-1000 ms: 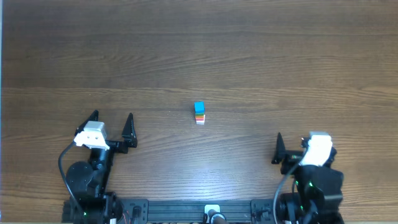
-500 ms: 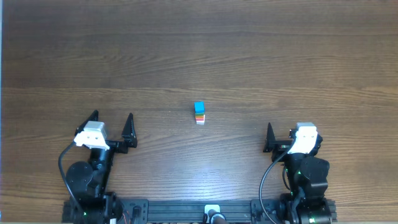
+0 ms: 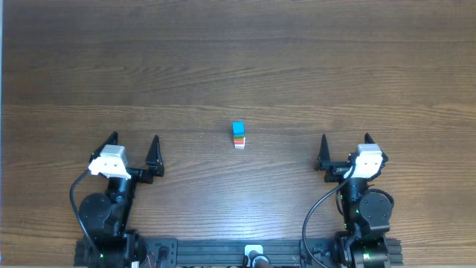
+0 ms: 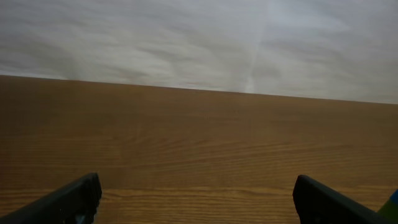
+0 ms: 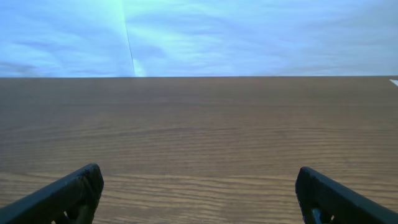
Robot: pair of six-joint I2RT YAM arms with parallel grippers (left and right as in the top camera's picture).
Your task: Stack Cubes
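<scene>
A small stack of cubes (image 3: pixel 239 135) stands in the middle of the wooden table (image 3: pixel 238 59), with a blue cube on top and orange, green and white layers under it. My left gripper (image 3: pixel 134 142) is open at the near left, well apart from the stack. My right gripper (image 3: pixel 345 141) is open at the near right, also well away from it. A sliver of blue and green (image 4: pixel 392 204) shows at the edge of the left wrist view. Each wrist view has two dark fingertips (image 4: pixel 74 198) (image 5: pixel 68 193) spread wide over bare wood.
The wooden table stretches far beyond the stack on all sides. A pale wall (image 5: pixel 199 37) rises behind the table's far edge in both wrist views. Black cables (image 3: pixel 74 197) loop beside each arm base.
My right arm has swung round and moved up the table, so its gripper now points straight ahead. The left arm and the stack have not moved.
</scene>
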